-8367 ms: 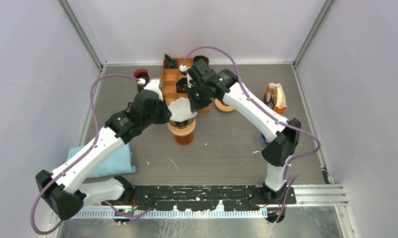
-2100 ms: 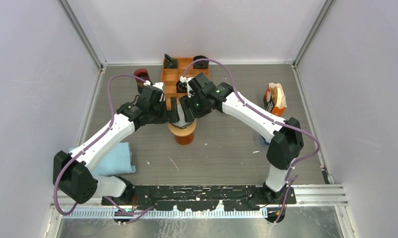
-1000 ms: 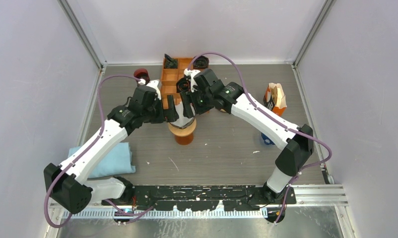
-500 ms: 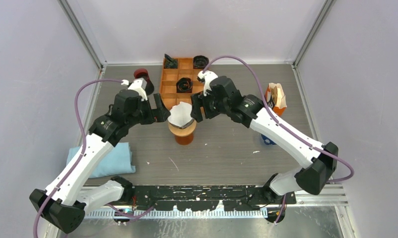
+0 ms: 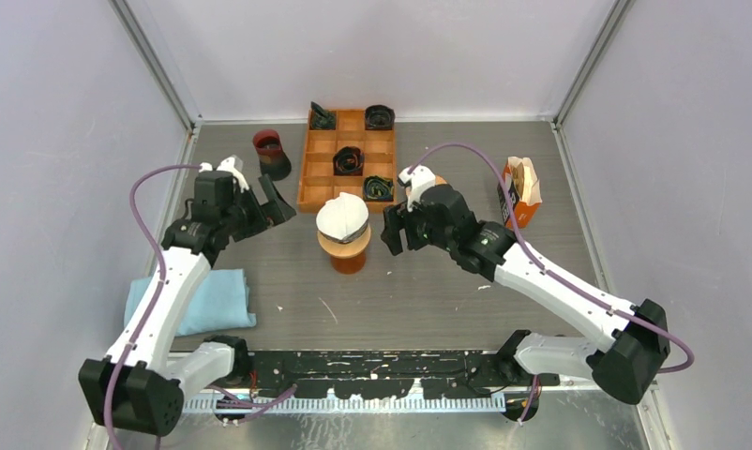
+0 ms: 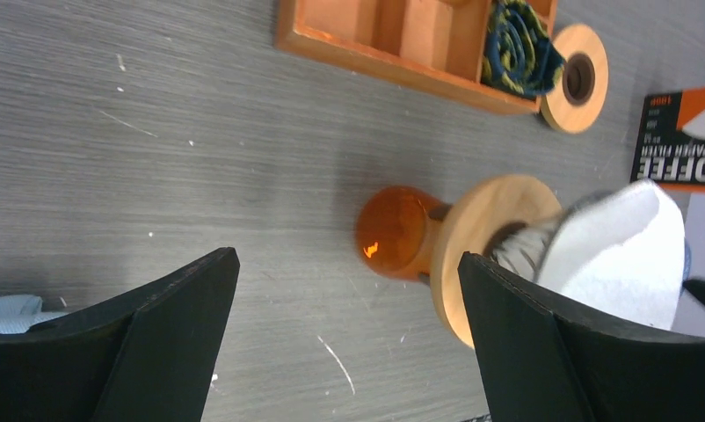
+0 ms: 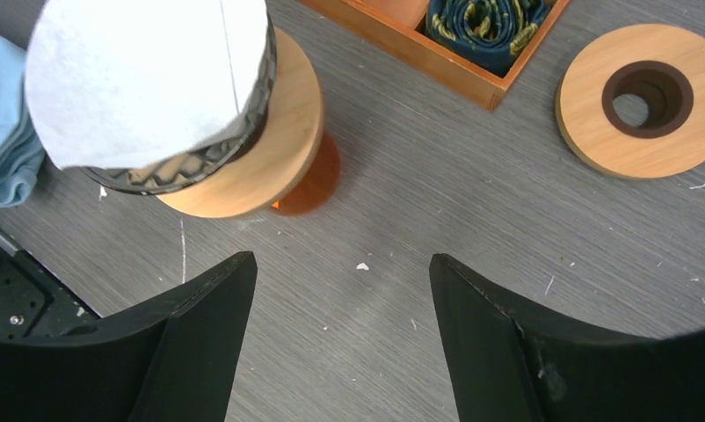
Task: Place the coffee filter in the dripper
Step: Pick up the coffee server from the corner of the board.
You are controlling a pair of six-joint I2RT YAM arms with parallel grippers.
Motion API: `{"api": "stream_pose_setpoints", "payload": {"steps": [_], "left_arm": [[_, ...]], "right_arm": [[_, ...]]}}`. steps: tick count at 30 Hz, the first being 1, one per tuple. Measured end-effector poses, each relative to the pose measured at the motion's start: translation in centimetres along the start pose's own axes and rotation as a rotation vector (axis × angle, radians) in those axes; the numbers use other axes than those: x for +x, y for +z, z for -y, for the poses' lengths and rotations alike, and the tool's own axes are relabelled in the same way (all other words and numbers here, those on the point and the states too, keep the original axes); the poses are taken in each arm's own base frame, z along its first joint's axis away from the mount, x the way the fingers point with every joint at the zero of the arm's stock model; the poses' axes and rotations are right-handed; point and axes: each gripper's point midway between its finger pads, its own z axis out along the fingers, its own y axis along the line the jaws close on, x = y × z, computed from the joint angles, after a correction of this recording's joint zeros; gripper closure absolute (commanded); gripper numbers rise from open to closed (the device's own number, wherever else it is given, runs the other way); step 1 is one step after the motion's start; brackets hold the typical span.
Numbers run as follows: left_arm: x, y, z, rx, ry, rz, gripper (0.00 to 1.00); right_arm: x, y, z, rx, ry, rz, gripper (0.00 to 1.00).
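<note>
**Desk:** Item one, the task's thing?

**Operator:** One coffee filter (image 7: 147, 79), white paper. I see it seated in the dark ribbed cone of the dripper (image 7: 283, 154), its top standing above the rim. The dripper stands upright mid-table, with a wooden collar over an orange glass base.

**Desk:** Tools?

**Operator:** The left gripper (image 6: 345, 259) has its jaws spread wide with nothing between them. It is left of the dripper and apart from it. The right gripper (image 7: 342, 261) also has its jaws apart and holds nothing. It is right of the dripper, not touching.

**Desk:** Other stock?

**Operator:** I list a wooden tray (image 5: 318, 173) behind the dripper and a wooden ring (image 7: 648, 101) beside the tray. There is a filter box (image 5: 520, 187) at the right and a blue cloth (image 5: 203, 300) at the near left.
</note>
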Motion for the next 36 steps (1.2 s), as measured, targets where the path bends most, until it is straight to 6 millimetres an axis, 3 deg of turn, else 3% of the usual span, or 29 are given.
{"api": "stream_pose_setpoints", "payload": {"steps": [6, 9, 17, 22, 25, 31, 36], "left_arm": [[-1.7, 2.9, -3.2, -0.069, -0.115, -0.012, 0.01], [-2.8, 4.3, -4.4, -0.105, -0.156, -0.024, 0.01], [-9.7, 7.9, -5.5, -0.137, -0.214, 0.035, 0.01], [-13.7, 10.6, -5.5, -0.143, -0.210, 0.068, 0.08], [-15.2, 12.7, -5.9, -0.156, -0.209, 0.066, 0.14], [-16.8, 17.1, -7.2, -0.193, -0.204, 0.038, 0.34], [-17.8, 19.1, -8.3, -0.233, -0.177, 0.019, 0.44]], "right_arm": [[1.6, -0.2, 0.6, -0.003, -0.004, 0.053, 0.17], [1.4, -0.7, 1.0, 0.001, -0.014, 0.105, 0.16], [-0.6, -2.5, 2.1, 0.040, -0.040, 0.270, 0.11], [-0.3, -2.7, 2.7, 0.057, -0.059, 0.323, 0.05], [0.1, -2.3, 3.0, 0.063, -0.070, 0.332, 0.05], [0.0, -1.9, 3.1, 0.068, -0.086, 0.353, 0.04], [0.3, -1.0, 3.2, 0.074, -0.100, 0.334, 0.04]]}}
